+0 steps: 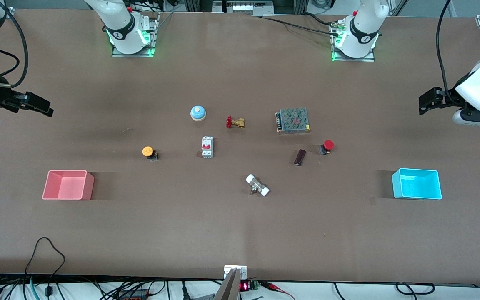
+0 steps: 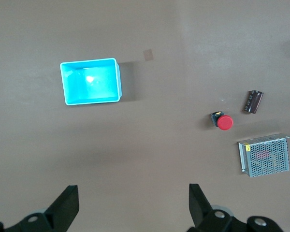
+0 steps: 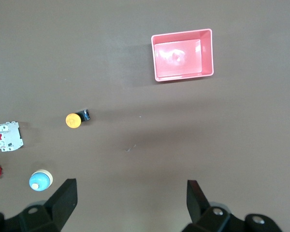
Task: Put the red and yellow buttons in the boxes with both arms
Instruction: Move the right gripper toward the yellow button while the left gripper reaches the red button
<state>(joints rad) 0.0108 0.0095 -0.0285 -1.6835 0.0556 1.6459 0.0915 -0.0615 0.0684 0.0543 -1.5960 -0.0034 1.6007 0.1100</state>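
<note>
Left gripper [image 2: 130,208]: fingers spread wide, nothing between them, touching nothing. It hangs in the air over the bare table at the left arm's end, the arm waiting. In the front view the left gripper [image 1: 431,100] sits at about 3 o'clock of the table's centre.

Right gripper [image 3: 130,208]: likewise wide open, empty, clear of all objects — it hangs over the right arm's end of the table [image 1: 240,233], this arm waiting too. In the front view the right gripper [image 1: 31,104] sits at about 9 o'clock.

Writing: no label or brand can be read on any item.

Red button [image 1: 327,146]: on the table, standing upright, well apart from the left gripper and toward 8 o'clock of it in the front view. A dark cylinder [image 1: 300,157] lies just beside it; a metal mesh-covered unit [image 1: 293,121] lies farther from the front camera. The cyan box [image 1: 416,183] stands near the left arm's end, empty, at 4 o'clock of the red button.

Yellow button [image 1: 148,152]: also standing upright, well apart from the right gripper, at about 4 o'clock of it. The pink box [image 1: 68,185] stands empty at 8 o'clock of the yellow button.

Between the two buttons — a white breaker with red levers [image 1: 207,147], a blue dome [image 1: 198,113], a brass valve with red handle [image 1: 235,122] and a white-ended fitting [image 1: 257,185].
</note>
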